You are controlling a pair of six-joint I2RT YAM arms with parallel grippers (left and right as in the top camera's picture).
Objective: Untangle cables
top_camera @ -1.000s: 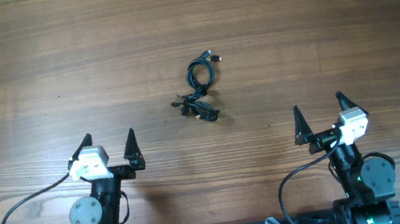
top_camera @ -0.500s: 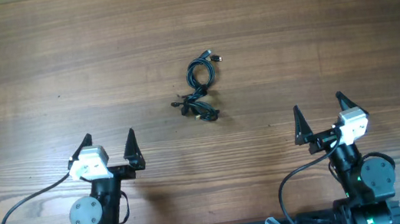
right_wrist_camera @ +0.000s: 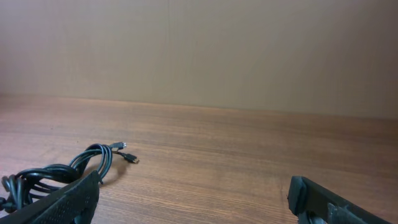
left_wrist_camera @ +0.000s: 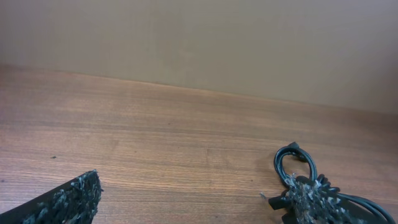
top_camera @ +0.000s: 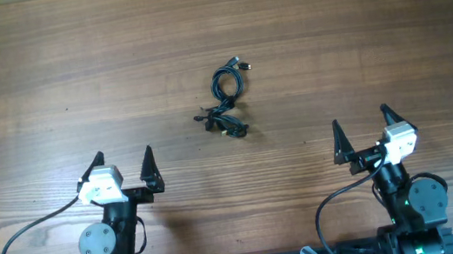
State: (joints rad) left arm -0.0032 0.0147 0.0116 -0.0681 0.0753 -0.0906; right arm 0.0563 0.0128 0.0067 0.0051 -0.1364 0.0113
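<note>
**Both end effectors released, cables lying alone mid-counter**

The left end effector [top_camera: 122,163] sits in the lower left of the overhead frame with its two dark fingers spread wide and nothing between them. The right end effector [top_camera: 364,129] sits in the lower right, equally released and empty. Both are held well above the wooden counter [top_camera: 370,20], well apart from each other.

The cables [top_camera: 225,117] lie on the counter just above the centre of the overhead frame, between the two arms and well clear of both. They form a small black knotted clump with one loop curling toward the upper right, where small plug ends [top_camera: 242,63] stick out. In the right wrist view the bundle shows at lower left.
</note>
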